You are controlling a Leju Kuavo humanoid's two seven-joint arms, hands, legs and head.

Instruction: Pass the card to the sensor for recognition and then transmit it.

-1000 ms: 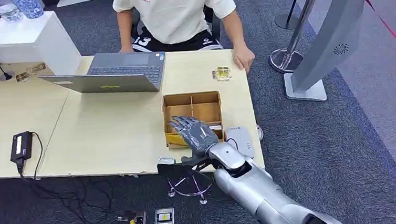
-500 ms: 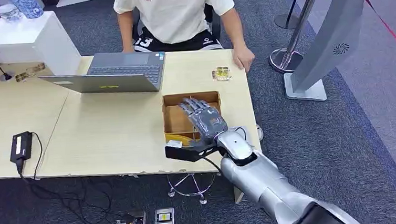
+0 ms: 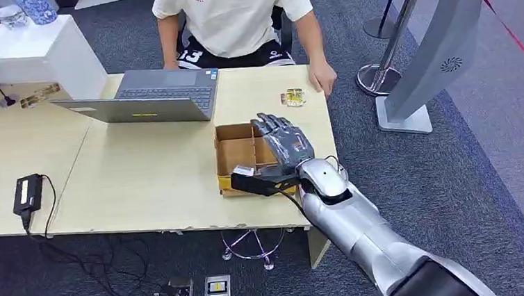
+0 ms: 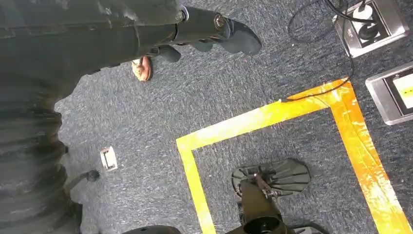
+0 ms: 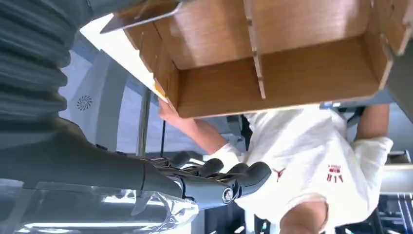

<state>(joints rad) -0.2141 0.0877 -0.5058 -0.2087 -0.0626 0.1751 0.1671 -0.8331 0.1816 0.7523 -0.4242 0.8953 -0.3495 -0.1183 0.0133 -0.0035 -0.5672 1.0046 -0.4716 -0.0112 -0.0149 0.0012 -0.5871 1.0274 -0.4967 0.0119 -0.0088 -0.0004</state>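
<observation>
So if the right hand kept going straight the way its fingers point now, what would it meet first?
Probably the small packet on the table, then the person's hand at the far edge. The right hand hangs over the cardboard box, fingers aimed away from the robot. Its height is unclear, so it might pass above.

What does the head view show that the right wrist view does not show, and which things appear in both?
The head view alone shows the black power adapter.

The right wrist view alone shows the cardboard box from close by, its inner divider, and clear wrapping under the right hand.

Both show the cardboard box, the right hand, the person in a white shirt, and the grey stand.
</observation>
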